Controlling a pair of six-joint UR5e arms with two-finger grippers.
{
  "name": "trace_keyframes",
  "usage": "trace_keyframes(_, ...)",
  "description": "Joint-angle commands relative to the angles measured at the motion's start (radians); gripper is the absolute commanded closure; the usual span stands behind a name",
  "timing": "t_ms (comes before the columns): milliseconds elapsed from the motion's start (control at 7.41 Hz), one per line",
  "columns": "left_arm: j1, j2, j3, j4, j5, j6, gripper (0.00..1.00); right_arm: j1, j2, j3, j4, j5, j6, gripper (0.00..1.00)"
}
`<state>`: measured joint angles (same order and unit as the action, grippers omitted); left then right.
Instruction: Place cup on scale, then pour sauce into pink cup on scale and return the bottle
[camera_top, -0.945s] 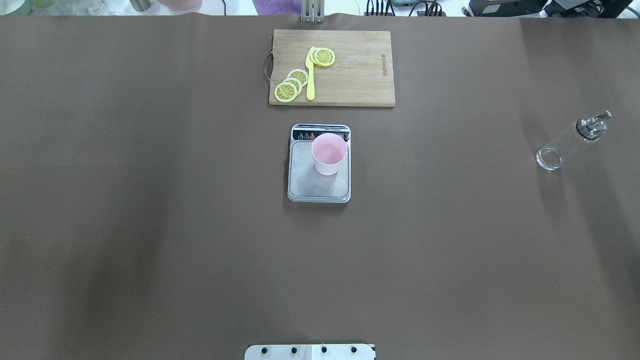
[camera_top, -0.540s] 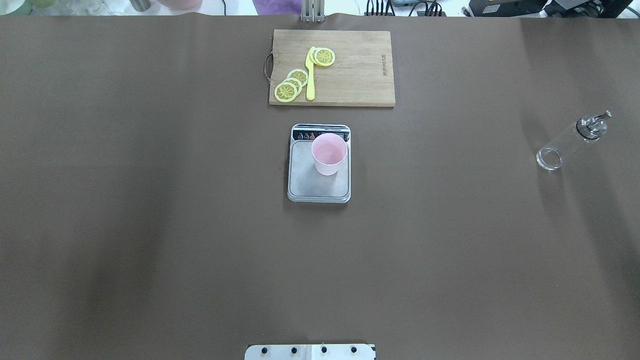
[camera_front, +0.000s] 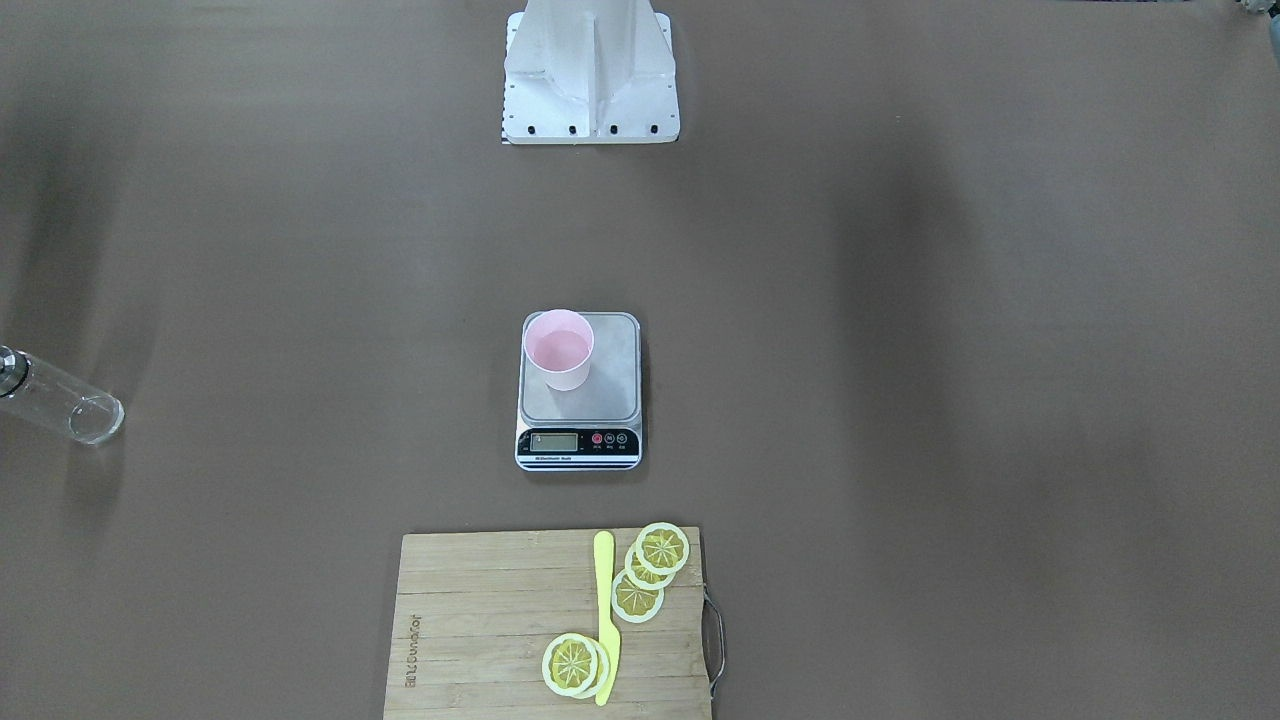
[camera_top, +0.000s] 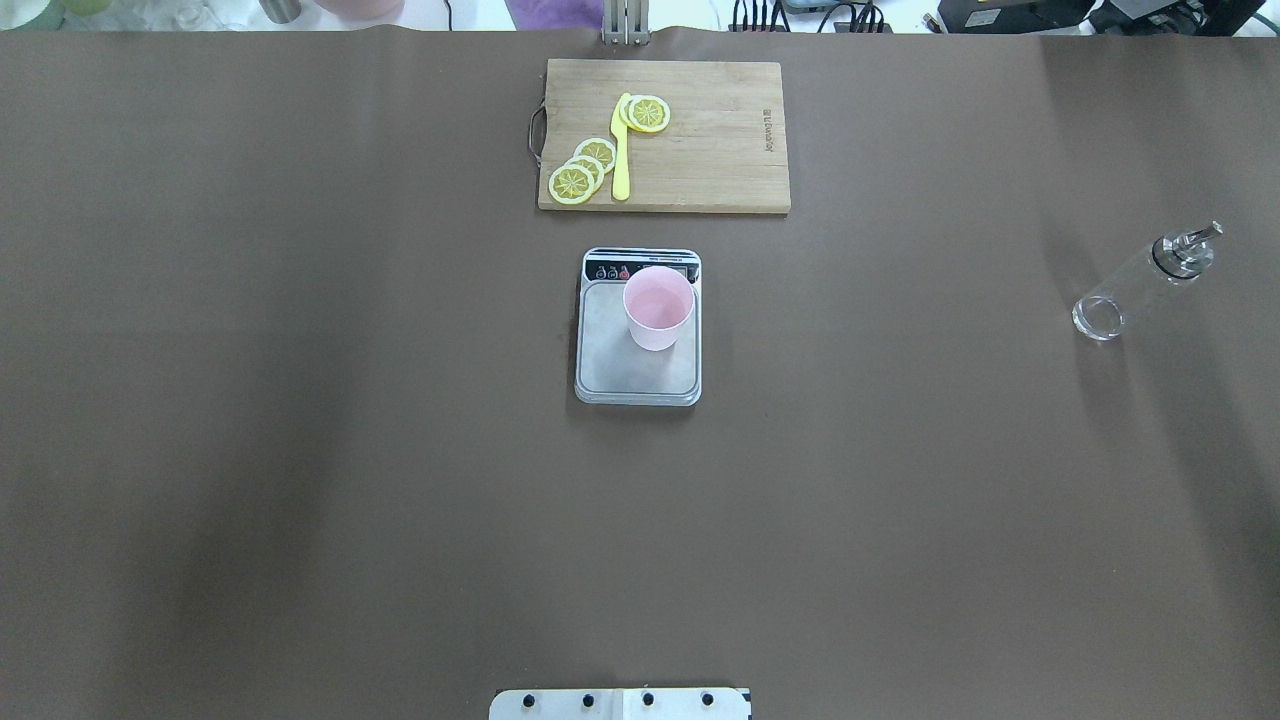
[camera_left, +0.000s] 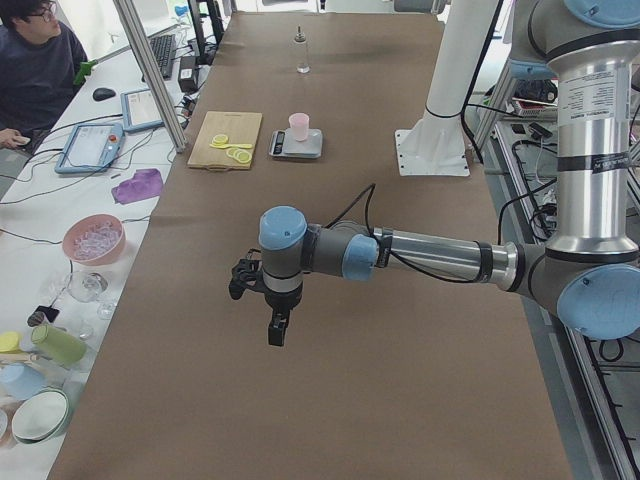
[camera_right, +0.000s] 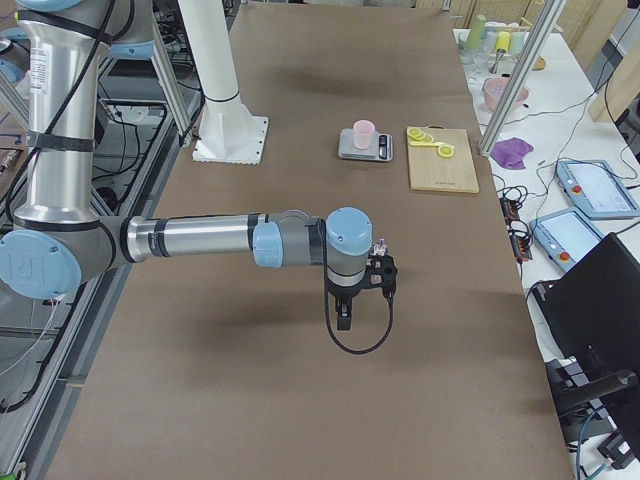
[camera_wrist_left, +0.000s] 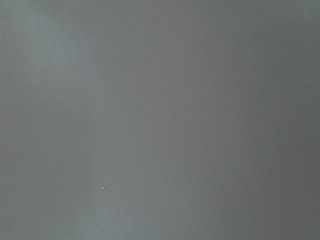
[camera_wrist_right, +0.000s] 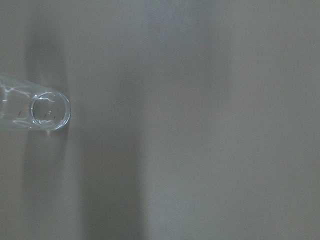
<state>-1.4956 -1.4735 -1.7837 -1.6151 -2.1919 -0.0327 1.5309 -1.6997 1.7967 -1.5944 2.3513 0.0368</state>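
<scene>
Pink cup (camera_top: 658, 308) stands upright on the scale (camera_top: 610, 365), near its display end, so the placing step looks done. Bottle (camera_top: 1140, 280) stands on the bench (camera_top: 300, 400), well apart, on the robot's right. Can't tell if sauce was poured. Left end effector (camera_left: 275, 330) and right end effector (camera_right: 343, 318) hang over bare bench with nothing visibly held. Can't tell how far open they are.

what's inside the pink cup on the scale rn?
The pink cup on the scale shows only its own pale pink floor and inner wall; no coloured sauce visible. Nothing covers its mouth. A clear liquid could not be ruled out from these views.
</scene>
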Motion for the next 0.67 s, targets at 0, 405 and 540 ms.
trace_keyframes(0, 0.000, -0.001, -0.012, 0.001, 0.000, 0.004, 0.02, 0.000, 0.000, -0.002, 0.001, -0.001, 0.000, 0.00)
trace_keyframes(405, 0.002, 0.005, -0.022, 0.001, -0.002, 0.005, 0.02, -0.003, -0.011, 0.001, 0.004, -0.009, -0.014, 0.00)
trace_keyframes(540, 0.000, 0.007, -0.023, 0.001, -0.006, 0.005, 0.02, -0.003, -0.011, 0.001, 0.011, -0.006, -0.012, 0.00)
